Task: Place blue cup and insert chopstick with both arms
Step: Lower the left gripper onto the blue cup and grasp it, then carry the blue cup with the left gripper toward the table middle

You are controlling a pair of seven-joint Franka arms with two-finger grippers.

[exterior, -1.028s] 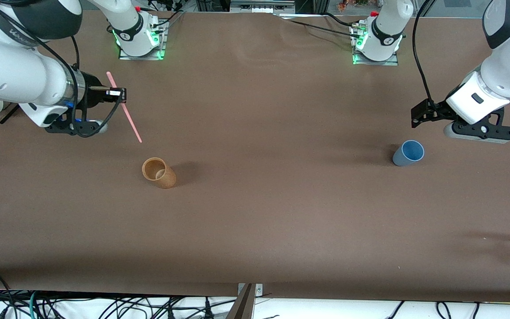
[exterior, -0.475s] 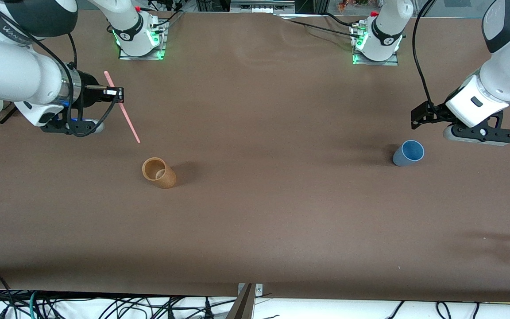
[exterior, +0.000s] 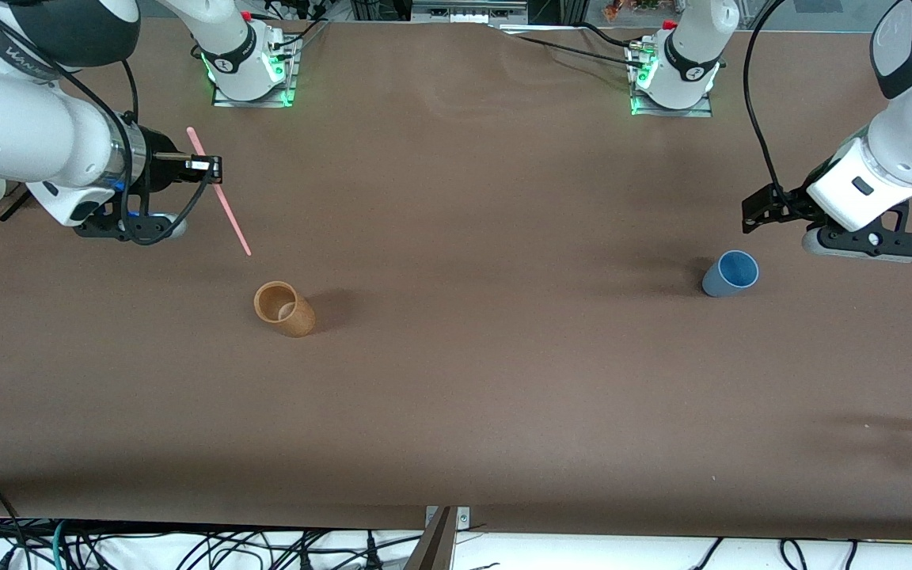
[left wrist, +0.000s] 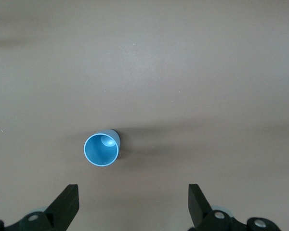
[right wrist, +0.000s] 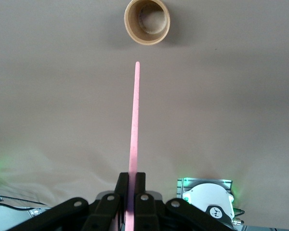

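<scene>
Below my left gripper [left wrist: 132,204], fingers spread, stands the small muted-blue tapered cup [exterior: 730,273]; my right gripper [exterior: 214,168] pinches the thin pink chopstick [exterior: 220,194].

White left arm w/ black two-finger gripper [exterior: 752,212] hangs over the table at its own end, wrist angled down, fingers [left wrist: 65,206] spread wide, nothing between them. White right arm's black two-finger gripper [exterior: 214,169] is up at its end, pointing mostly down, fingers [right wrist: 121,185] pinched on a thin pink stick [exterior: 219,192].
</scene>
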